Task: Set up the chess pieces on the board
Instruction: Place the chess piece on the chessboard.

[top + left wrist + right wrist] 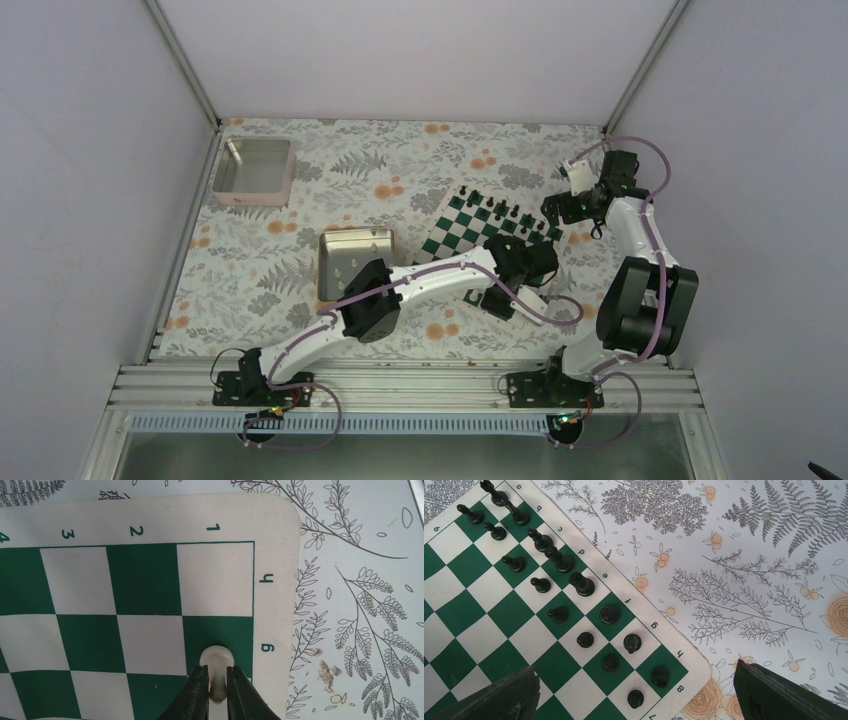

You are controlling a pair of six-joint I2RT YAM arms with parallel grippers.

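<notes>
the left hand point(216, 682) is closed tight on a white piece point(216, 656). the piece's rounded end shows just past the fingertips, over a green square at the edge of the board point(145, 580), one square from the board's near corner. i cannot tell whether the piece touches the square. the right hand point(635, 670) hangs above the board's far right side, fingers spread wide and holding nothing, over the black pieces point(581, 585) standing in two rows. the board lies on the leaf-patterned table point(749, 555).
</notes>
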